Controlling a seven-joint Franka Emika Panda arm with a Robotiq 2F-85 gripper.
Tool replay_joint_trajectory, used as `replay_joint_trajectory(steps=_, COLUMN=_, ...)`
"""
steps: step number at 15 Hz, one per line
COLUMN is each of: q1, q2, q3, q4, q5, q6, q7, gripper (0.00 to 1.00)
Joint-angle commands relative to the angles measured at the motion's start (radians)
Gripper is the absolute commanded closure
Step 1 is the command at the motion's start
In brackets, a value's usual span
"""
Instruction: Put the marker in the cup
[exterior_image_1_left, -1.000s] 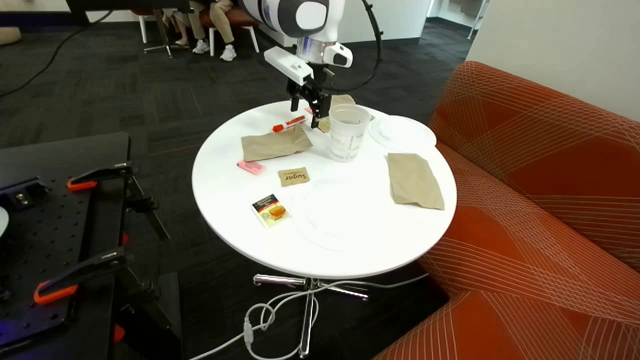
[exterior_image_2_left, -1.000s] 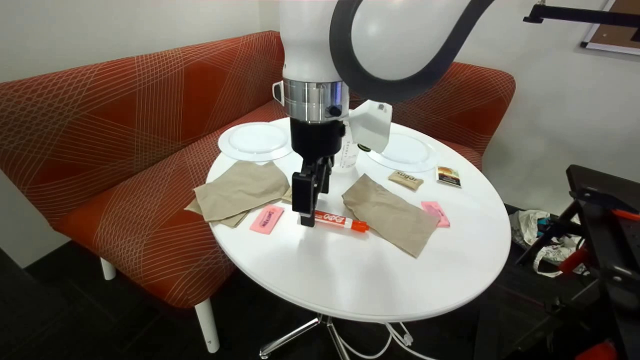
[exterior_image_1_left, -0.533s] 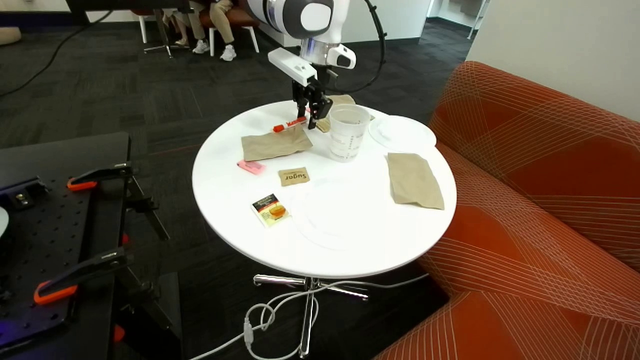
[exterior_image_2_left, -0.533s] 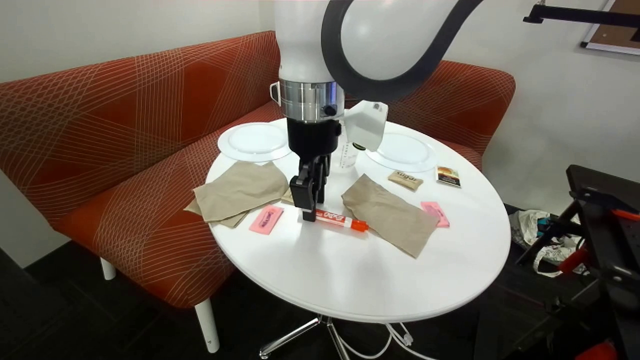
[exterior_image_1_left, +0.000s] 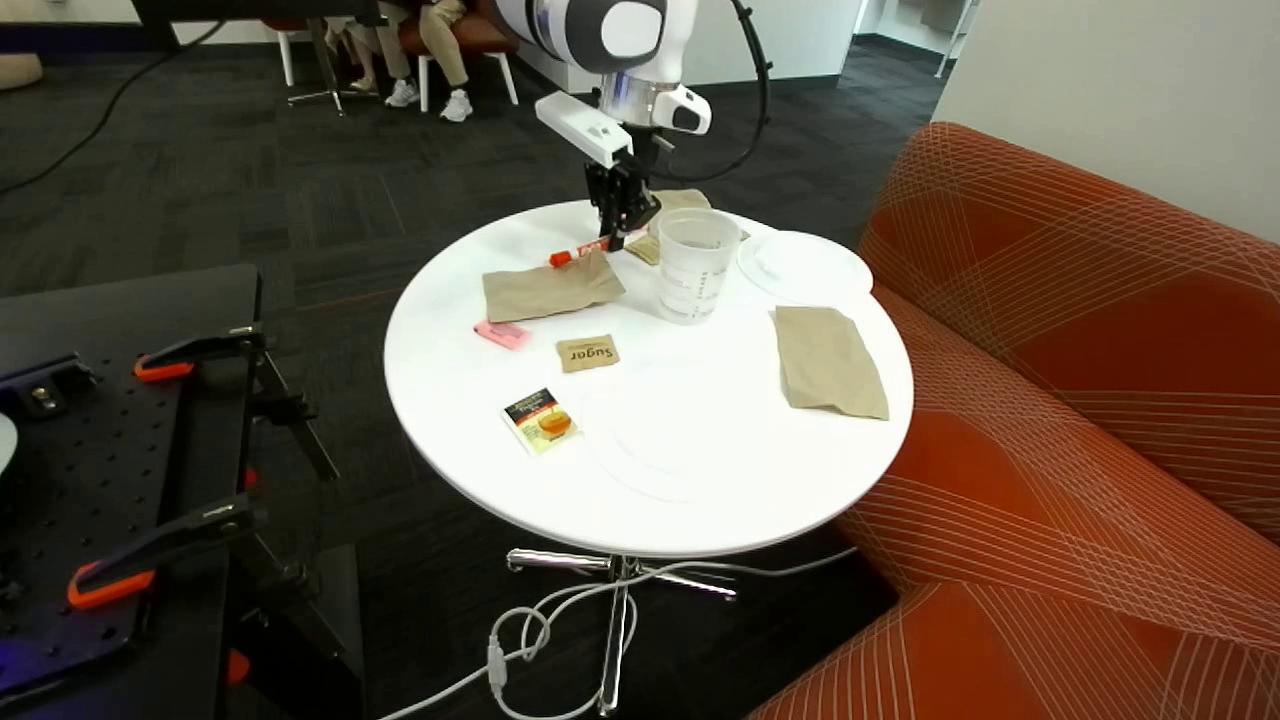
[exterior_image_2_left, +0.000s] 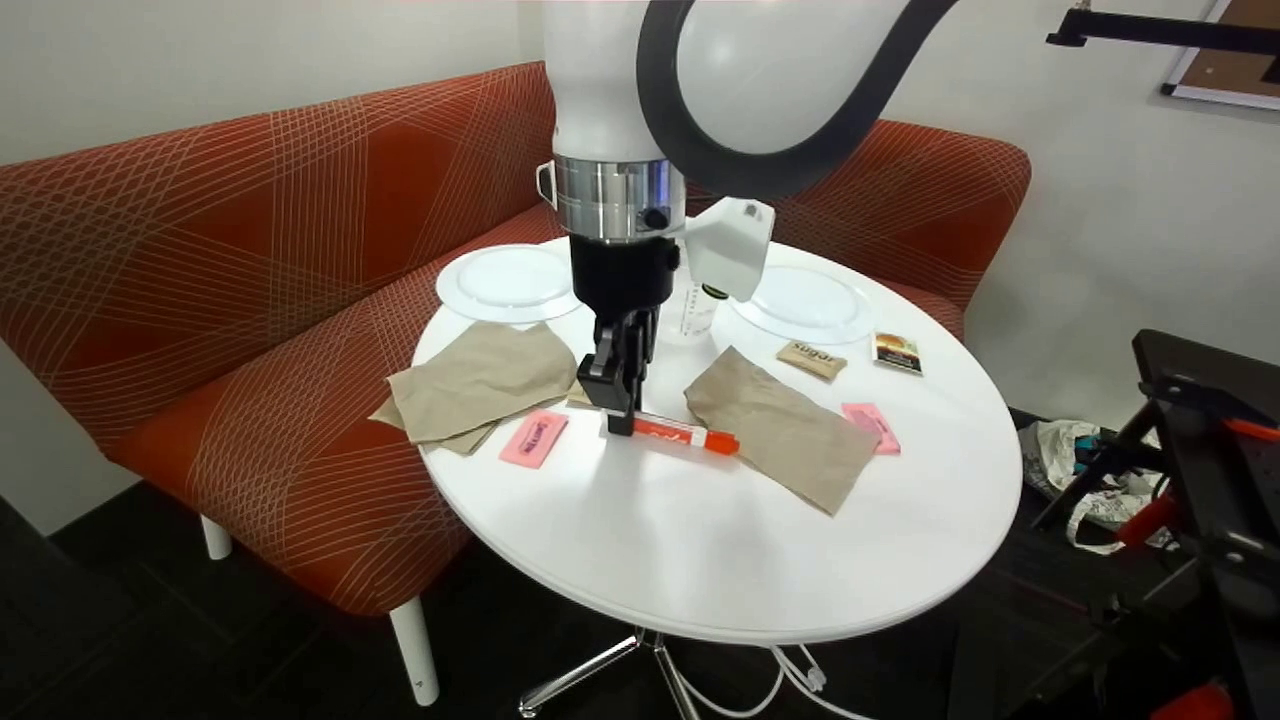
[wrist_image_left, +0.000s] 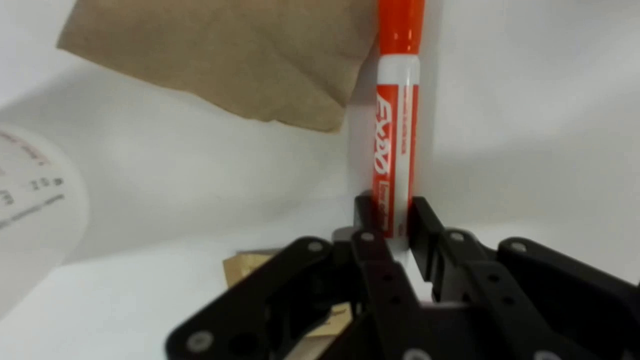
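The red-and-white marker (wrist_image_left: 395, 135) lies lengthwise between my fingertips, its red cap pointing away from the gripper in the wrist view. My gripper (wrist_image_left: 392, 220) is shut on the marker near its uncapped end, a finger pressed to each side. In both exterior views the marker (exterior_image_1_left: 580, 252) (exterior_image_2_left: 690, 436) is at or just above the tabletop; whether it still touches is hard to tell. Upright beside the gripper is the see-through cup (exterior_image_1_left: 692, 272), wide mouth up. It is partly behind the arm in an exterior view (exterior_image_2_left: 690, 312) and cut off at the wrist view's left edge.
A brown napkin (exterior_image_1_left: 550, 288) lies close by the marker's cap. More napkins (exterior_image_2_left: 485, 380), a sugar packet (exterior_image_1_left: 588, 353), pink packets (exterior_image_2_left: 534, 438), a yellow-black packet (exterior_image_1_left: 541, 421) and clear plates (exterior_image_2_left: 508, 280) are on the round white table (exterior_image_1_left: 450, 400). A red bench (exterior_image_1_left: 1050, 400) stands beside it.
The fingers have come together on the marker. Gripper and marker have since moved slightly, with the cap end shifting a little. The cup has stayed in place.
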Motion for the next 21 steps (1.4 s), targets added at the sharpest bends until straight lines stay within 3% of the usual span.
replay_joint_trajectory(steps=1, q1=0.031, q2=-0.081, q3=-0.018, q4=-0.045, q5=0.014, q6=-0.039, q7=0.071, gripper=0.95)
replay_joint_trajectory(steps=10, q1=0.099, q2=-0.362, q3=-0.057, q4=-0.148, q5=-0.026, q6=-0.195, q7=0.279, gripper=0.95)
replay_joint_trajectory(steps=15, q1=0.103, q2=-0.489, q3=-0.052, q4=-0.139, q5=-0.08, q6=-0.301, q7=0.299, gripper=0.95)
replay_joint_trajectory(steps=16, q1=0.088, q2=-0.424, q3=-0.04, q4=-0.105, q5=-0.055, q6=-0.268, q7=0.276, gripper=0.95)
replay_joint_trajectory(steps=17, q1=0.087, q2=-0.442, q3=-0.038, q4=-0.104, q5=-0.058, q6=-0.276, q7=0.275, gripper=0.79)
replay_joint_trajectory(steps=21, q1=0.088, q2=-0.424, q3=-0.039, q4=-0.105, q5=-0.057, q6=-0.275, q7=0.274, gripper=0.79)
